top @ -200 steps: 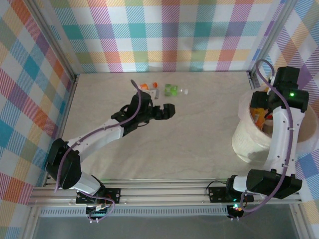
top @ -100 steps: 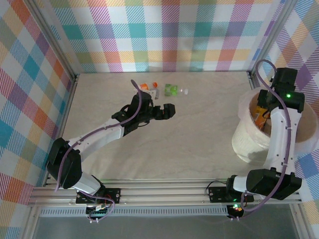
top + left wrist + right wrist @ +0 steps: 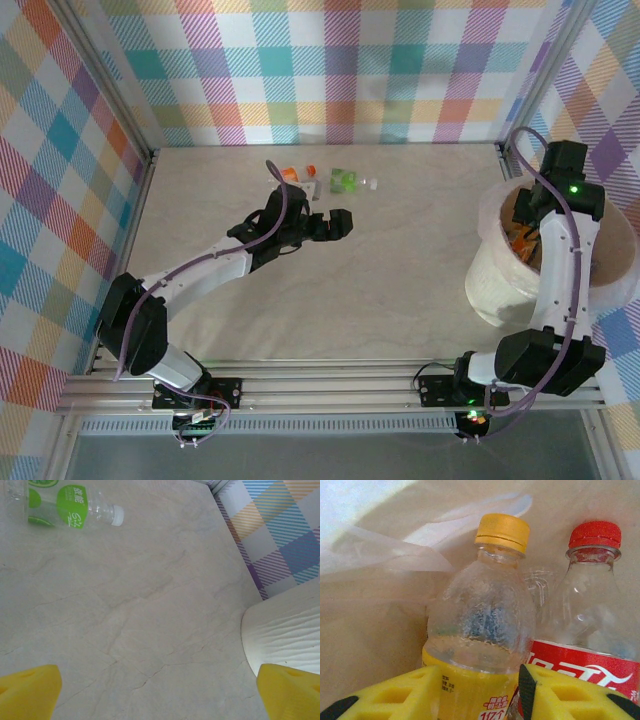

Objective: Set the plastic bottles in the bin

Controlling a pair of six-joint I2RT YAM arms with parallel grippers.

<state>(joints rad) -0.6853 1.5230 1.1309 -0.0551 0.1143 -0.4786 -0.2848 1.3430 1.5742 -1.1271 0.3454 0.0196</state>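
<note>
- Right wrist: your right jaws are part open in front of a yellow-capped bottle (image 3: 480, 630) inside the bin (image 3: 490, 290). The small red print on its yellow label is cropped and unreadable.
- Just beside it stands a red-capped bottle (image 3: 592, 605) with white Coca-Cola script on its red label; the liner (image 3: 385, 555) lies behind both.
- Left wrist: your left jaws gape wide over bare bench (image 3: 150, 630). Farther off lies a green-labelled bottle (image 3: 70, 507) with a white cap, its label reading 依能.
- Top external: an orange-labelled bottle (image 3: 297, 174) lies beside it by the back wall.

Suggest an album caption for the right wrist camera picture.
Right gripper is part open at a clear yellow-capped plastic bottle beside a clear red-capped, red-labelled bottle inside the cream-white lined bin.
</note>
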